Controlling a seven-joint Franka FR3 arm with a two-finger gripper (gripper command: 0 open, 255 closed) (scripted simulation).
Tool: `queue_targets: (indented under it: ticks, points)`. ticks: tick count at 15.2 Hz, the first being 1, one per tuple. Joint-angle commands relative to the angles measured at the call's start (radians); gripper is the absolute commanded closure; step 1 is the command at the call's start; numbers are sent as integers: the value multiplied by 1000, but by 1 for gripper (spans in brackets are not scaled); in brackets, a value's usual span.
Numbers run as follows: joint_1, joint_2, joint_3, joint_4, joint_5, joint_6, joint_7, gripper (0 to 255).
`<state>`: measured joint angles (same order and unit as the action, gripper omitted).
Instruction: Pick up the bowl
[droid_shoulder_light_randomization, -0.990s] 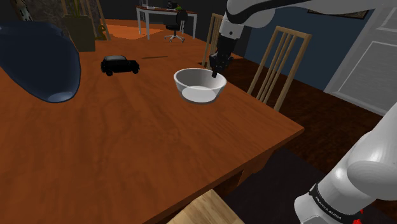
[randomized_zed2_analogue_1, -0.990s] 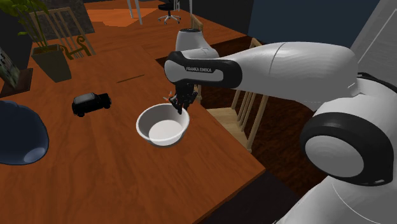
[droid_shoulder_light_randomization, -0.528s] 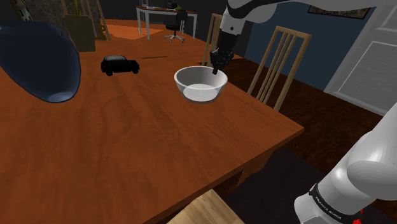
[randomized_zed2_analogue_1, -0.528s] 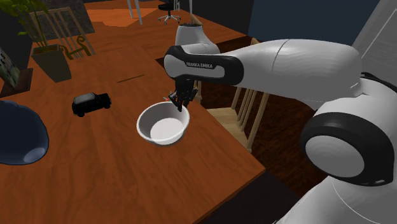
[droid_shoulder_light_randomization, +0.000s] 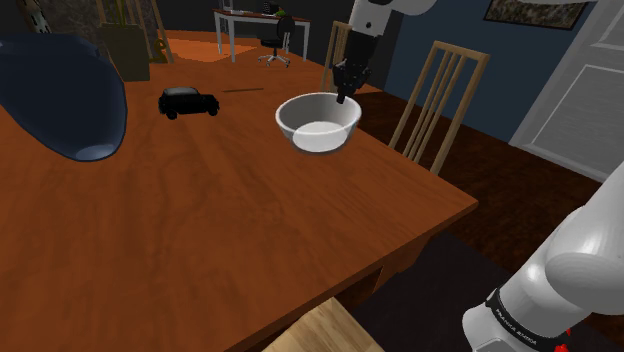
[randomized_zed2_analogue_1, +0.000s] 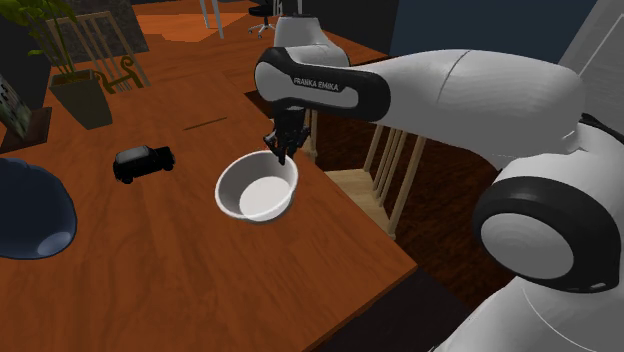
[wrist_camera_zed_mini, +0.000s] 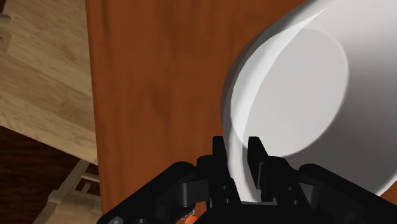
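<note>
Risen slightly, bowl (droid_shoulder_light_randomization: 318, 122) hangs pinched between fingers (wrist_camera_zed_mini: 256, 153); arm (randomized_zed2_analogue_1: 440, 90) reads FRANKA EMIKA.

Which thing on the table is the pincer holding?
The white bowl: the pincer clasps its rim between both fingers. The black toy car and the big dark blue thing sit apart from the pincer.

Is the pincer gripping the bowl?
Yes, the fingers of the pincer clasp the rim of the bowl between them.
</note>
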<state>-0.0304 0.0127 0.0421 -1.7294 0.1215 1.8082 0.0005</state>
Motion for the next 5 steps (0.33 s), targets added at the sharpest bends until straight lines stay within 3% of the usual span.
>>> queue_targets:
  ticks: [1,5]
  points:
    - [0,3,0,35,-1,-30,4,255]
    - [0,6,0,68,-2,-60,8,255]
